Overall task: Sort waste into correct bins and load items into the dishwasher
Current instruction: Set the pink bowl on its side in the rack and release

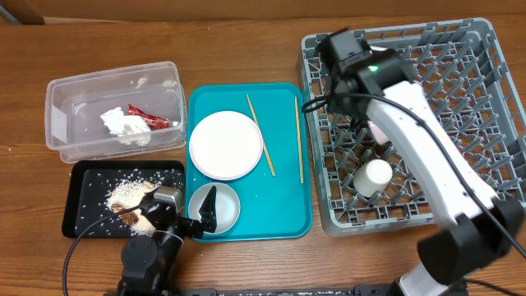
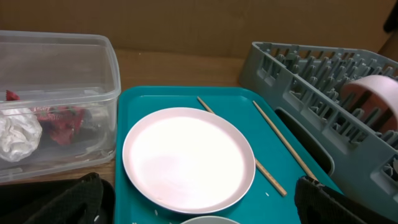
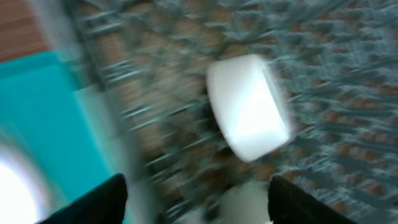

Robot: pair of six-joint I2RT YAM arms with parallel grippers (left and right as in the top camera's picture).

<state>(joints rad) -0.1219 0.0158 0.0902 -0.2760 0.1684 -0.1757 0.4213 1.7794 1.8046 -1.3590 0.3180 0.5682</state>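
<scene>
Spotter: Rack trouble first. Your right gripper (image 3: 196,183) hangs over the large square grey plastic dish rack (image 1: 493,82), jaws well apart and nothing between them. Below it, the pink bowl (image 3: 249,106) sits on its side among the pegs. If it is only leaning there, I'd expect it could roll or tip onto the small white cup (image 1: 377,174) near it.

Operator: And my left side?

Spotter: Your left gripper (image 2: 199,180) is spread wide and empty. It sits well above the teal rectangular serving tray (image 1: 283,205), at the white bowl (image 1: 228,205), and one finger looks to be over that bowl. Go down and close off-centre and you may flip the bowl, or shove it into the round pale pink-white plate (image 2: 186,158) just beside it.

Operator: Which way do things lie?

Spotter: The plate lies flat, face up, so it has no long axis to mind. The pink bowl is on edge, but your wrist view is smeared and I can't tell which way its mouth faces. Both thin wooden chopsticks run lengthwise away from you along the tray. The left one (image 1: 260,136) slants, far end leaning left, and passes the plate's rim; I can't tell whether it touches. The right one (image 1: 299,140) lies nearly straight, close to the tray's right wall. Pinch across their length, because a lengthwise pinch would likely slip.
</scene>
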